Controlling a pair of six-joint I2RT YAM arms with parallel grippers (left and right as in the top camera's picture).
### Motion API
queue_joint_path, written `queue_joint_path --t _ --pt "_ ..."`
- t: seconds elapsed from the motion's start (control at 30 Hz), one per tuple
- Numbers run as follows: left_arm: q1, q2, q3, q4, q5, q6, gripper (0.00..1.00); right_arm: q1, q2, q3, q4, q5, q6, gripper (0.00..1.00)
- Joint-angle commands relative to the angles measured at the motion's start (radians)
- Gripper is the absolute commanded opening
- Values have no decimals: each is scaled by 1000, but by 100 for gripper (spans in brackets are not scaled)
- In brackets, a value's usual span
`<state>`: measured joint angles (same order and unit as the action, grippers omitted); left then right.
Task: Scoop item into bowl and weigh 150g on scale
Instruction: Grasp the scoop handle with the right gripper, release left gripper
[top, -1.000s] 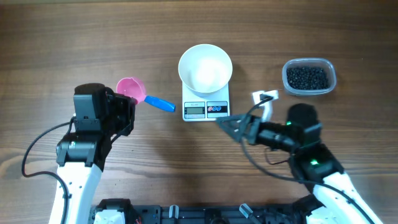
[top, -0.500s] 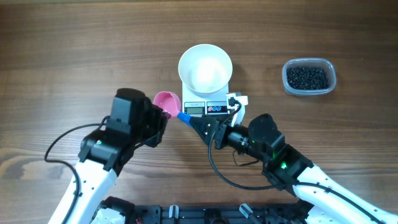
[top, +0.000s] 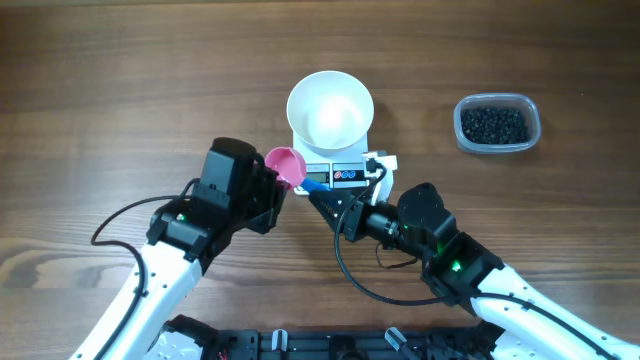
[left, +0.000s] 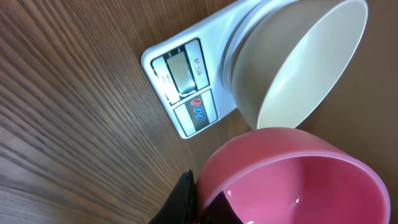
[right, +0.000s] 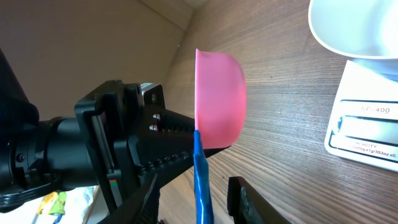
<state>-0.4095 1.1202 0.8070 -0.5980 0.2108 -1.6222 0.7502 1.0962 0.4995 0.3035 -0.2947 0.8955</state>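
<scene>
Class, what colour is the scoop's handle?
Blue; the handle shows best in the right wrist view.

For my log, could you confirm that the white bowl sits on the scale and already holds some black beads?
Not quite: the bowl does sit on the scale, but it is empty. The overhead view shows the black beads only in the clear tub.

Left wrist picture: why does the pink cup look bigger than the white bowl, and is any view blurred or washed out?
Left wrist: the pink scoop sits right by the lens, so it looms large; the bowl and scale look tilted. Overhead: even light, the bowl's inside almost washed-out white. Right wrist: the far background is a soft brown blur.
</scene>
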Motion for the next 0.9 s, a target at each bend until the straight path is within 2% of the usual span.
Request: queue_joint_path --t 0.0,0.27,0.43,0.6,0.63,0.7,0.73,0.77,0.8,0.83,0.87 --pt "-43 2 10 5 6 -10 4 5 11 16 2 -9 9 36" --pt "-63 2 10 5 6 -10 4 5 11 16 -1 -10 25 23" --pt "-63 2 10 5 6 -10 4 5 11 16 -2 -10 25 5" --pt "-63 2 10 4 6 -9 4 5 11 16 -3 -10 77 4" --pt "-63 2 10 4 6 -9 7 5 11 16 -2 -10 78 4" --pt "-63 2 10 4 6 -6 23 5 11 16 -1 -10 102 4" --pt "-63 0 10 13 21 58 41 5 11 16 -2 -9 99 4" --pt "-60 -6 10 47 26 128 51 5 11 16 -2 -6 98 5" --pt "-55 -18 10 92 35 191 72 5 10 16 -1 3 97 5" --pt "-43 -40 11 148 41 248 84 5 5 17 -1 12 64 5" --pt "-30 -65 13 199 43 307 93 3 -5 17 -3 18 23 5"
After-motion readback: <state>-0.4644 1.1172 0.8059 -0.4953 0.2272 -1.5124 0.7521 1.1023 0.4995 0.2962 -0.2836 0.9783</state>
